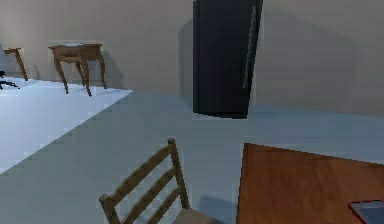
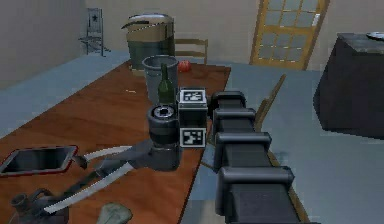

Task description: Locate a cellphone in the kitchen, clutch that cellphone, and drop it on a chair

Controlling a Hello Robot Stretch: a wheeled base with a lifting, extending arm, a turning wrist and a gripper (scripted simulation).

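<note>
So the phone [image 2: 38, 160] is right there, lying flat on the table [image 2: 100, 105] in the arm side view's lower left, dark screen up with a reddish rim. The gripper [image 2: 85, 177] sits just right of it, fingers pointing down-left toward the frame's bottom corner. The fingers are set wide open and they haven't got anything. I can't tell if they're touching the phone or just beside it.

Handling-wise I'd guess it's light, stiff and thin, with a slick glass face, so pushing on the flat side won't do much. Best bet is taking it across the two long edges, around the middle, so it doesn't pivot out. It lies low on the wood, so the fingers would need to get nearly down to the tabletop.

A bottle [image 2: 166, 92] stands higher in the frame, well apart from the phone. A chair [image 1: 150, 190] is at the bottom of the forward view, just beside the table's corner, handy for the drop.
</note>
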